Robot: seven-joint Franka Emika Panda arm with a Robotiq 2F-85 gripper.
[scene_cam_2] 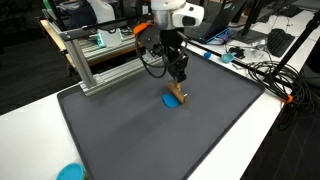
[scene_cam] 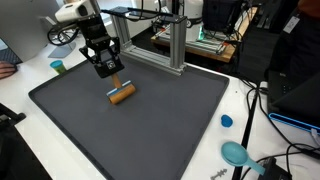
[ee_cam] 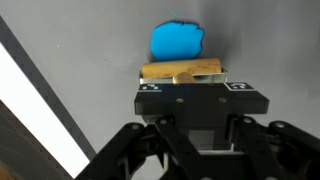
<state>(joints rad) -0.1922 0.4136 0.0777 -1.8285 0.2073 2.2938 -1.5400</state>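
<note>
A tan wooden cylinder (ee_cam: 182,71) lies level and crosswise, clasped between the pincer's (ee_cam: 186,84) tips. A bright blue lump (ee_cam: 177,42) touches it just beyond them.

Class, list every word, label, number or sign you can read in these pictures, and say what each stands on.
No text can be read.
White labels on the gripper: the marks are too small to read.
Tan cylinder, blue piece, dark mat: no writing shows.
</note>
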